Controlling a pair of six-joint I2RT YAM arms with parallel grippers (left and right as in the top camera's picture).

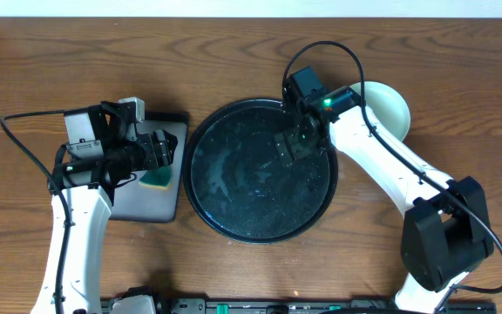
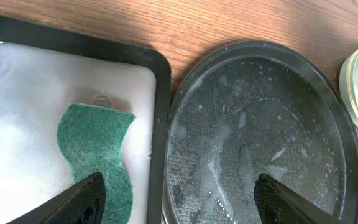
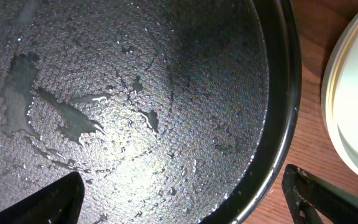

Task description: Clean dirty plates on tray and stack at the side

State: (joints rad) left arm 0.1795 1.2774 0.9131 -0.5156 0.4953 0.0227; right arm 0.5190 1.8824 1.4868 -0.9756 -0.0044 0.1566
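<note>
White arms, black joints, black cables

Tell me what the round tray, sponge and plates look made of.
Round tray: probably plastic, glossy black, pebbled floor glinting where wet.
Sponge: green scouring pad, matte, fibrous weave.
Plates: smooth pale sheen, plastic or glazed ceramic; can't tell.

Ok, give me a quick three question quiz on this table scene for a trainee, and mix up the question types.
1. True or false: the round black tray holds none of the plates.
2. Where does the green sponge lie? A: on the bare wood. B: in the rectangular tray. C: on the round tray.
3. Fill in: the left hand and the right hand both stand ____.
Key: 1 true; 2 B; 3 open.
</note>
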